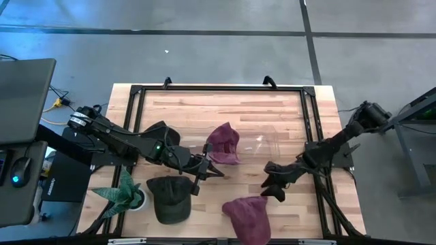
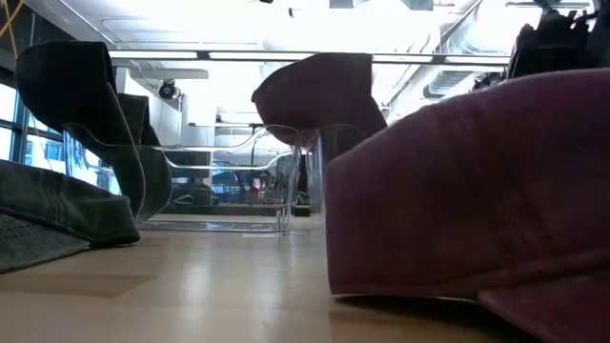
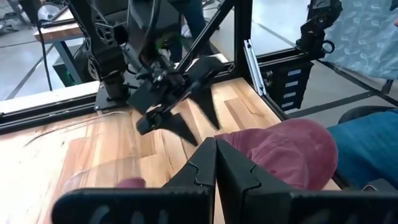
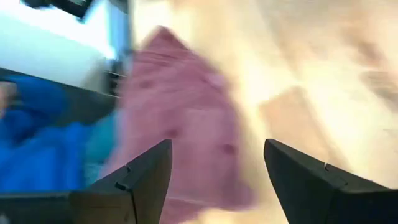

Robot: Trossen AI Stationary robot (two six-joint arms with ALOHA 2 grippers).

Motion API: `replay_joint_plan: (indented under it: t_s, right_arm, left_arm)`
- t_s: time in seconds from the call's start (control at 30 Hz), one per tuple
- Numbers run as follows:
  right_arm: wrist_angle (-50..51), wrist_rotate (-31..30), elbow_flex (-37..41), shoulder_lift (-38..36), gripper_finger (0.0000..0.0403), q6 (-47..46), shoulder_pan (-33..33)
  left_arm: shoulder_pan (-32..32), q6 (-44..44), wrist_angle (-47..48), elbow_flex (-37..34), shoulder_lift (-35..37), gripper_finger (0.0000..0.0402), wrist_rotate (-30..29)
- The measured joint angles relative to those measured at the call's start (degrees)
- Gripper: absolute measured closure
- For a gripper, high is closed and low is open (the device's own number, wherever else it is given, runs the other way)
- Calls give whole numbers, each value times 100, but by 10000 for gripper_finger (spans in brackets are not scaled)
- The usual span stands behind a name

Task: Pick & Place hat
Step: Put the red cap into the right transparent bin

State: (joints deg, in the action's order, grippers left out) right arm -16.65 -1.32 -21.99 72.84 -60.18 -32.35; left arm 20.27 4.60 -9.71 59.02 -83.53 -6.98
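Fingers of the right gripper [image 1: 274, 192] spread wide just above the maroon hat [image 1: 246, 216] at the bench's [image 1: 272, 116] near edge, apparently approaching to grasp, needing descent and closing, while the left gripper's [image 1: 203, 170] fingers sit closed, empty.

Around your wooden table [image 1: 272, 109] you have a grey concrete floor [image 1: 204, 54] crossed by dark seams. On the left stands a dark desk [image 1: 24, 88] with a mouse [image 1: 20, 170] and a yellow cable [image 1: 58, 102] trailing beside it. Looking level across the tabletop, you see a bright white ceiling [image 2: 191, 29] with long light strips and ducts [image 2: 457, 57], and windows [image 2: 29, 143] along the left wall.
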Motion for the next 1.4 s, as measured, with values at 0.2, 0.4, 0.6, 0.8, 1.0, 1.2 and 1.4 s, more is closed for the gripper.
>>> replay_joint_plan:
  t_s: [0.2, 0.4, 0.6, 0.8, 1.0, 1.2, 1.4]
  right_arm:
    - [-8, 44, -64, 60, 154, 417, 275]
    - [171, 220, -552, 643, 154, 636, 151]
    - [618, 679, -1448, 1227, 159, 982, -178]
    - [4049, -99, -2833, 828, 193, 1241, -278]
    - [8725, -1295, -3752, 489, 269, -414, -111]
    - [10151, -2252, -3209, 426, 375, -1360, 516]
    - [8602, -2835, -2191, 428, 387, -30, 1416]
  left_arm:
    - [-2, -11, 90, 0, 0, 401, -3]
    - [-2, -41, 124, 2, -2, 401, -5]
    - [-2, -77, 245, 4, -2, 401, -21]
    - [-2, -100, 264, 4, -2, 401, -20]
    - [-2, -188, 313, 4, -2, 401, -17]
    - [-2, -188, 369, 4, -2, 401, -17]
    - [-2, -188, 383, 4, -2, 401, -13]
